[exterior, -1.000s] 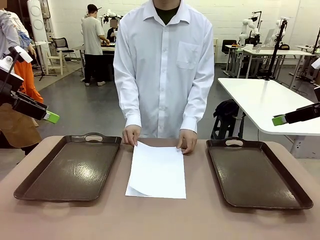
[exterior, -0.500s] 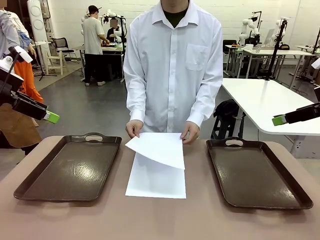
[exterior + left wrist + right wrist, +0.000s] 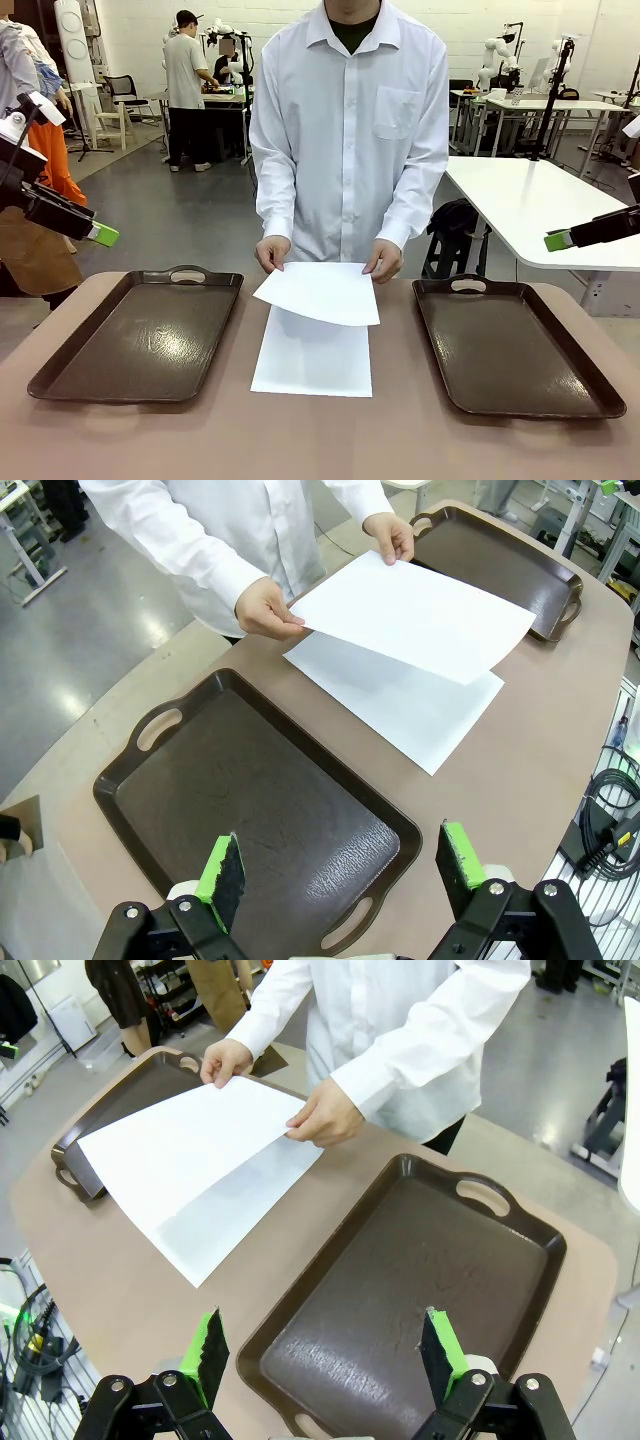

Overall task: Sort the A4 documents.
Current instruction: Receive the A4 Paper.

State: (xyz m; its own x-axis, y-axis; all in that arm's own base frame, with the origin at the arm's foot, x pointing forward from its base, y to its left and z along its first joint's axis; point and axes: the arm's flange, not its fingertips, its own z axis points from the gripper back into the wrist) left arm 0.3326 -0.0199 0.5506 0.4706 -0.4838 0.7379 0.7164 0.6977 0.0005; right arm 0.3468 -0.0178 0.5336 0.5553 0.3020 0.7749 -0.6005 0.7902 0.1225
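A: On the table (image 3: 320,440), btw left tray (image 3: 140,335) & right tray (image 3: 515,350): docs?
B: One A4 sheet (image 3: 311,362) flat on it. 2nd sheet (image 3: 320,292) held tilted just above, person's hands (image 3: 272,252) on its far corners.
A: Grippers?
B: Left gripper (image 3: 340,860) raised off table, jaws wide apart, empty. Right gripper (image 3: 323,1345) same, other side. Both well clear of paper.

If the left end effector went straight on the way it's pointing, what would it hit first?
The left end effector, open, would likely meet the dark brown tray below it first, not the A4 documents.
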